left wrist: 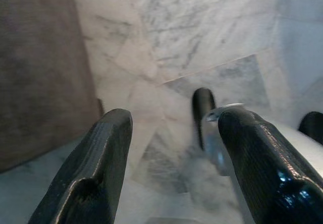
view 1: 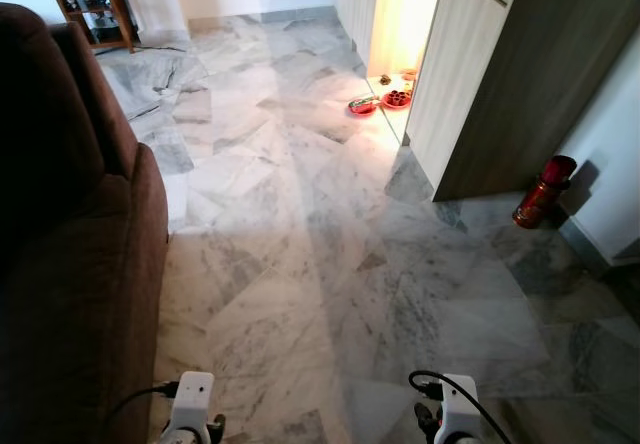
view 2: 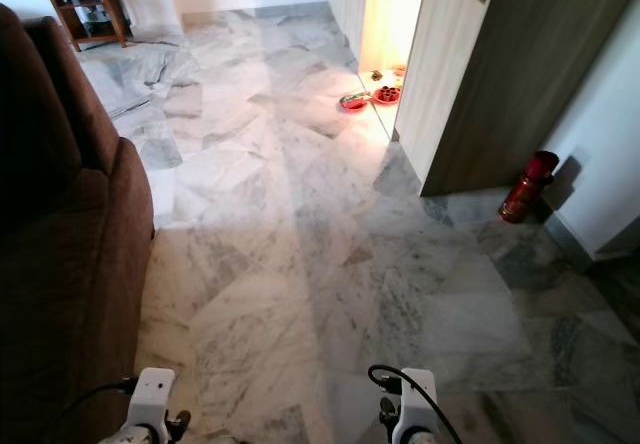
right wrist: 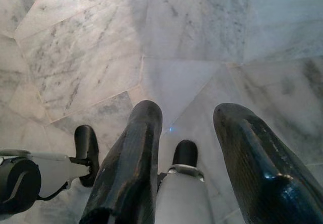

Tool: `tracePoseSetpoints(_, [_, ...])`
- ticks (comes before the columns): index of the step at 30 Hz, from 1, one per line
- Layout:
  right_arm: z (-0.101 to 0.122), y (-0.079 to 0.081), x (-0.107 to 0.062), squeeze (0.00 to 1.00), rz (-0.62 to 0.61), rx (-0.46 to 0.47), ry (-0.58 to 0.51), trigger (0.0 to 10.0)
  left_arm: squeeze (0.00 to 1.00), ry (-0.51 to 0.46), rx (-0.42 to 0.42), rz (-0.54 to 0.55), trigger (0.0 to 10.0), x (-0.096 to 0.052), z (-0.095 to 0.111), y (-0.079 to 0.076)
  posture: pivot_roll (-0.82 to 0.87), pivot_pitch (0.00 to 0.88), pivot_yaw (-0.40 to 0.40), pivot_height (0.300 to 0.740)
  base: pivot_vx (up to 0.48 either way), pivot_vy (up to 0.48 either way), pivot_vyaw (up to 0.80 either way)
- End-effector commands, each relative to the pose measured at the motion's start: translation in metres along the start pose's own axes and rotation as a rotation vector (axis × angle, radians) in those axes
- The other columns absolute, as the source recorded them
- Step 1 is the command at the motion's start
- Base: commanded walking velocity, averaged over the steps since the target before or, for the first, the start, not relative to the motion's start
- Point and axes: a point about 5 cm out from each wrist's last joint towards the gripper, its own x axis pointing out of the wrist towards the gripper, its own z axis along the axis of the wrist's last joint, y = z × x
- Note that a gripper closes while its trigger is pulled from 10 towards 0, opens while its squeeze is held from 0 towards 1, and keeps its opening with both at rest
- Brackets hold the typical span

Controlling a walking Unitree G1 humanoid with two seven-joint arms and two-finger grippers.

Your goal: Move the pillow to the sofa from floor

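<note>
The left gripper (left wrist: pixel 174 168) is held low over the marble floor (view 1: pixel 330 214), its fingers spread apart with nothing between them; the brown sofa (view 1: pixel 70 244) stands just beside it, on its outer side. The right gripper (right wrist: pixel 202 168) is likewise held low, fingers parted and empty, above bare marble. Far ahead of it, a red cylinder (view 1: pixel 543 191) stands near the cabinet (view 1: pixel 510 74). Where the pillow lies cannot be told.

Red cylinder (view 1: pixel 543 191) stands near wardrobe (view 1: pixel 520 74); red dishes (view 1: pixel 380 102) beyond.
</note>
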Motion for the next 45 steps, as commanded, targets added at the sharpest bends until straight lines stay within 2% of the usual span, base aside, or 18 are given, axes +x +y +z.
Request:
tracePoseSetpoints(1, [-0.0044,-0.0021,-0.0012,0.00,-0.008,0.003,0.012,10.0,0.00,0.031,0.023,-0.005,10.0,-0.0014,-0.0088,-0.0003,0.00,0.062,0.000,0.740,0.000,0.311,0.00])
tracePoseSetpoints(6, [-0.0085,-0.0042,-0.0025,0.00,-0.013,-0.037,0.023,10.0,0.00,0.040,0.024,-0.002,10.0,-0.0023,-0.0124,0.0026,0.00,0.075,0.003,0.740,0.000,0.313,0.32])
tracePoseSetpoints(11, [-0.0110,-0.0040,-0.0031,0.00,-0.014,-0.016,0.025,10.0,0.00,0.050,0.029,-0.002,10.0,-0.0030,-0.0155,0.0041,0.00,0.082,0.005,0.740,0.000,0.311,0.76])
tracePoseSetpoints(15, [-0.0114,-0.0034,-0.0032,0.00,-0.017,0.017,0.024,10.0,0.00,0.051,0.037,-0.004,10.0,-0.0029,-0.0154,0.0033,0.00,0.087,0.006,0.740,0.000,0.292,0.00])
tracePoseSetpoints(38, [-0.0103,-0.0005,-0.0022,0.00,-0.011,0.021,0.030,10.0,0.00,0.050,0.099,-0.041,10.0,-0.0030,-0.0163,-0.0033,0.00,0.087,0.007,0.740,0.000,0.000,0.00])
tracePoseSetpoints(45, [-0.0086,-0.0022,-0.0021,0.00,-0.013,-0.019,0.027,10.0,0.00,0.045,0.108,-0.036,10.0,-0.0029,-0.0158,-0.0041,0.00,0.089,0.006,0.740,0.000,0.000,0.11])
